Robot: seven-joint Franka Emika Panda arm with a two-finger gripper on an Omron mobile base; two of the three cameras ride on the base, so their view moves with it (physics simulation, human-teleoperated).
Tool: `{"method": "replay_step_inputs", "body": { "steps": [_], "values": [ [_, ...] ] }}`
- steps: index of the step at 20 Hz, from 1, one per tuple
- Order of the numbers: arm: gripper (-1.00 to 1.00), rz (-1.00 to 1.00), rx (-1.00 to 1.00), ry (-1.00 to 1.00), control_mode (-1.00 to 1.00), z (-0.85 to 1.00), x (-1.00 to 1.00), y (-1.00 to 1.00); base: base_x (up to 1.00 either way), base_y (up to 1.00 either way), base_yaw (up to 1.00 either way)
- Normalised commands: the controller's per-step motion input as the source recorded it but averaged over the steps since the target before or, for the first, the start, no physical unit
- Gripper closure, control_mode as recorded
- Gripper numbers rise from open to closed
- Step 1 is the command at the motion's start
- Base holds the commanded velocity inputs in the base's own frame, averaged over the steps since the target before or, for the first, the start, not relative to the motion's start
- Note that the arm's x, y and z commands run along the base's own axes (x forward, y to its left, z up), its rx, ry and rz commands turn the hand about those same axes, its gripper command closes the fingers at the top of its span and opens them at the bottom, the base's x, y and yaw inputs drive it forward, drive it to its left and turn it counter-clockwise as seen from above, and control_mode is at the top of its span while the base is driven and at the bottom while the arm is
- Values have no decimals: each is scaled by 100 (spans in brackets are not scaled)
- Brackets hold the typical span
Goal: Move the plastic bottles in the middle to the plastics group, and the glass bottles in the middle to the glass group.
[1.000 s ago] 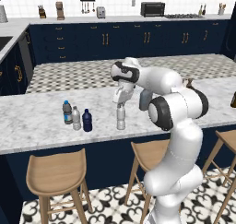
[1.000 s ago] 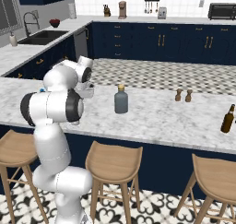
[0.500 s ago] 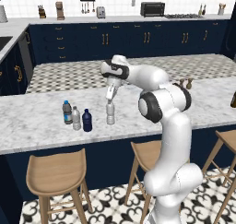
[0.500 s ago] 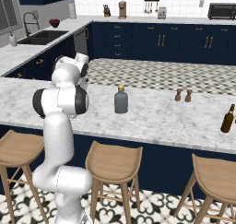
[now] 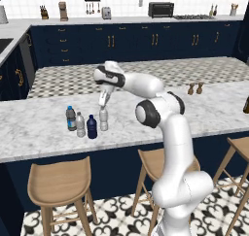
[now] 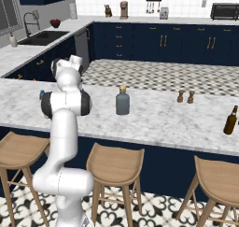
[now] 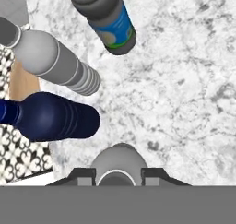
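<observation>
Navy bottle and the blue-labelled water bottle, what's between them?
In the left base view, a clear grey bottle stands between the navy bottle and the blue-labelled water bottle; the hand view shows the same order.

end effector (image 7: 119, 176) gripping clear bottle (image 7: 119, 163), navy bottle (image 7: 55, 116) beside

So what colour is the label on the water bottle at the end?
Blue, on the small blue-capped water bottle; hand view shows it best.

My white arm (image 5: 146, 87) reaches over the grey-veined white marble counter (image 5: 44, 128). On that counter: navy bottle (image 5: 92, 127), clear grey bottles (image 5: 80, 125), blue-labelled bottle (image 5: 71, 118), grey-green glass bottle (image 6: 123, 101) with tan top.
</observation>
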Motion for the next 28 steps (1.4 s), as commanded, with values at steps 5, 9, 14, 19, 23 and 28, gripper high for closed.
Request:
{"method": "replay_step_inputs", "body": {
  "steps": [5, 9, 14, 19, 23, 28],
  "values": [
    [100, 4, 0, -3, -100, -31, 7, 14, 0, 0, 0],
    [100, 0, 0, 0, -100, -38, 0, 27, 0, 0, 0],
    [100, 0, 0, -14, -100, -7, -17, 22, 0, 0, 0],
    [100, 0, 0, -21, -100, -4, -38, 9, 0, 0, 0],
    [100, 0, 0, -18, -100, -14, -37, 0, 0, 0, 0],
    [100, 0, 10, -14, -100, -16, -29, 0, 0, 0, 0]
  ]
}}
